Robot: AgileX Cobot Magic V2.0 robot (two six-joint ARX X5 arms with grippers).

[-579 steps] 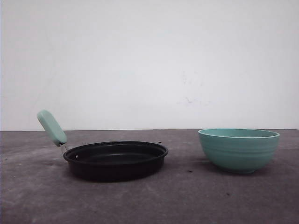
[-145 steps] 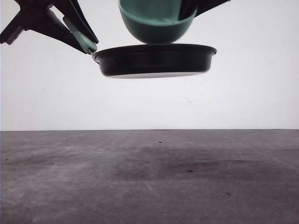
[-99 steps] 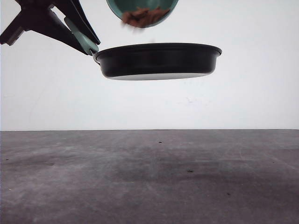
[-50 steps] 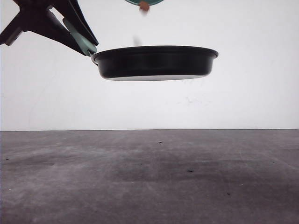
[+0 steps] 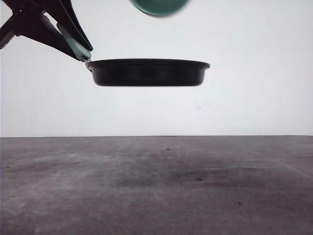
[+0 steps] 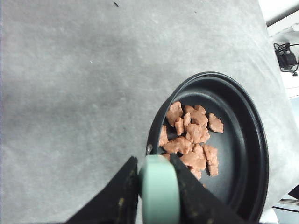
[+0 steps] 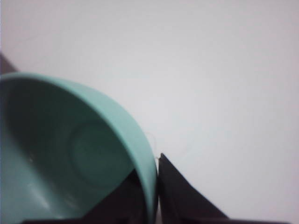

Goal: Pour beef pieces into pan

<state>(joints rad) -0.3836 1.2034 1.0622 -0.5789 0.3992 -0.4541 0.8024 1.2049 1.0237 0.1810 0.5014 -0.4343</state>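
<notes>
Pan [image 5: 148, 73]: shallow, round, black; held in the air well above the table [image 5: 156, 186], roughly level, seen side-on in the front view. Mint-green handle [image 5: 74, 42] angled up toward the upper left.

Left gripper [image 5: 78, 46]: dark fingers [image 6: 119, 198] closed on either side of the pan's handle [image 6: 160, 191], gripping it; confirmed in the left wrist view, handle end-on between them.

Beef pieces [image 6: 191, 140]: reddish-brown irregular chunks, lying inside the pan [image 6: 243, 154] in a loose cluster on the side of the floor nearest the handle; some touching or overlapping, one chunk slightly apart. Far side of the pan floor bare and dark. Hidden behind the pan wall in the front view.

Bowl [image 5: 159, 6]: teal, cut off by the upper edge of the front view, above the pan and apart from it, blurred. In the right wrist view, bowl [image 7: 70, 154] tipped with its mouth toward the camera; visible interior showing no contents, though lower part cropped.

Right gripper [image 7: 156, 186]: dark fingers [image 7: 182, 196] clamped over the bowl's rim, one inside the wall and one outside, apparently gripping it.

Table: grey, mottled, with faint dark specks; plain white wall [image 5: 254, 73] behind.
</notes>
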